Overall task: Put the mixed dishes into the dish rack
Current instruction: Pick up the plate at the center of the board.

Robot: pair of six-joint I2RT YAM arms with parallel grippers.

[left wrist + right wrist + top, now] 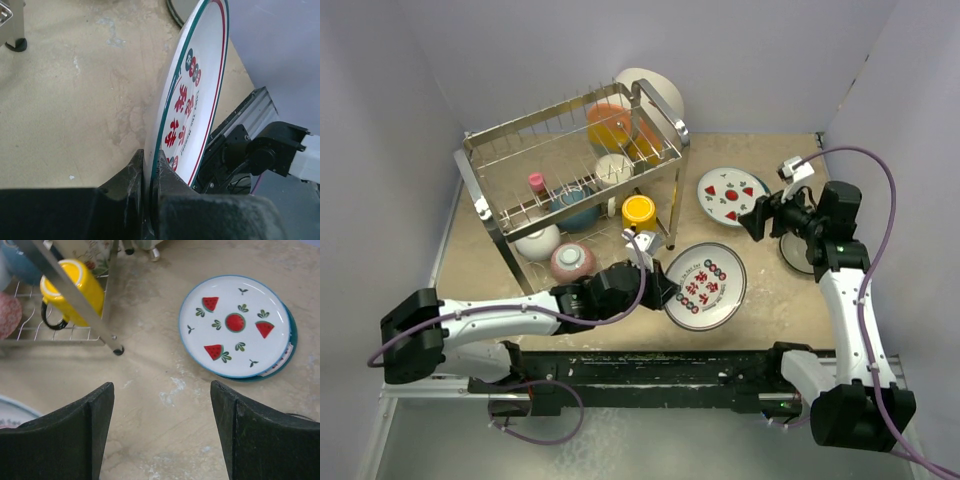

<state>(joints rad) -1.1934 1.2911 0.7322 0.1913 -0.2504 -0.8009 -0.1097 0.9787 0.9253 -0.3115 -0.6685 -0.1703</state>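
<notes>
My left gripper (658,290) is shut on the near-left rim of the red-lettered white plate (707,285), which is tilted up just right of the dish rack (570,140). In the left wrist view the fingers (131,175) pinch the plate's (200,75) rim. My right gripper (752,218) is open and empty, hovering near the watermelon plate (235,325), which lies on a teal plate (291,342). A yellow cup (638,211), white bowl (537,242), small patterned bowl (572,262) and blue bowl (575,205) sit on the rack's lower tier.
Orange dishes (610,125) and a large white plate (650,85) stand in the rack's upper tier, with a white mug (613,170) and a small pink piece (535,182) below. A rack leg (117,351) stands near my right gripper. A dark-rimmed pale dish (795,255) lies under the right arm.
</notes>
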